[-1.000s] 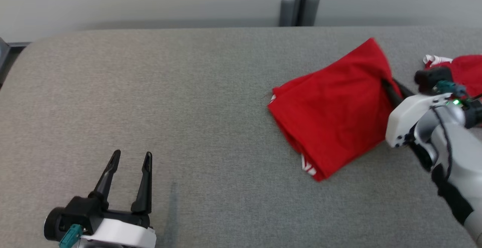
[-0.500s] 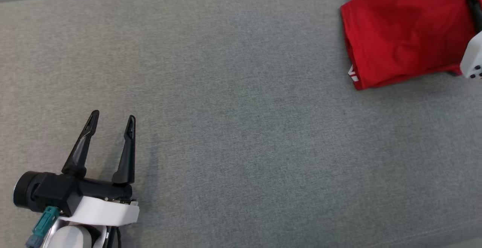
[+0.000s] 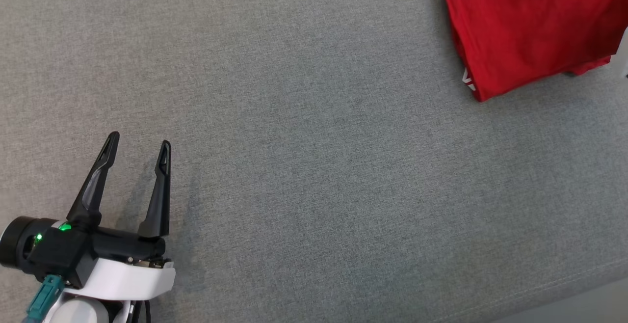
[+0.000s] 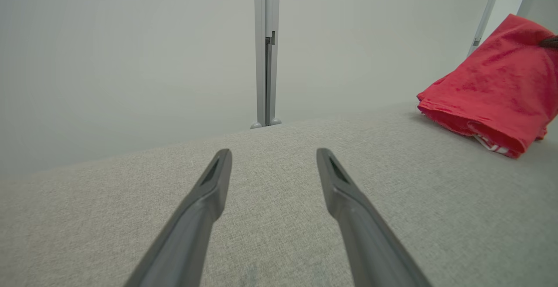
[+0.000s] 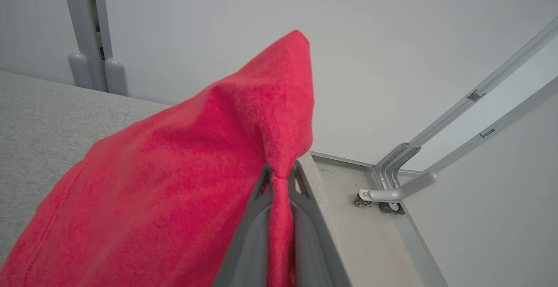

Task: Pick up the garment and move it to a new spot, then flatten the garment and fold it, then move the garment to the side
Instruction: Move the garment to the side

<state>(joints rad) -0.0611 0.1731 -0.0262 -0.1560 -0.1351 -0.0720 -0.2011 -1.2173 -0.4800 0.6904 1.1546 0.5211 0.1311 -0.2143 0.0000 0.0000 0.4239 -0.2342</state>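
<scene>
The garment (image 3: 530,23) is a folded red cloth with a bit of white print at one hem, lying at the far right of the grey padded surface (image 3: 314,166). My right gripper (image 5: 280,174) is shut on an edge of the garment (image 5: 183,182), pinching a fold that rises to a peak above the fingers. From the left wrist view the garment (image 4: 492,99) appears at the right with one side lifted. My left gripper (image 3: 138,141) stands open above the surface at the lower left, nothing between its fingers; its fingers (image 4: 205,199) point toward the wall.
A grey wall with a vertical post (image 4: 266,51) stands behind the surface. Beyond the surface's right end the floor (image 5: 362,234) lies lower, with a metal frame and caster (image 5: 392,182).
The head camera has tilted down and shifted, so the wall has left the picture. The garment sits higher and farther right, and the right arm has passed out of the head view's right edge.
</scene>
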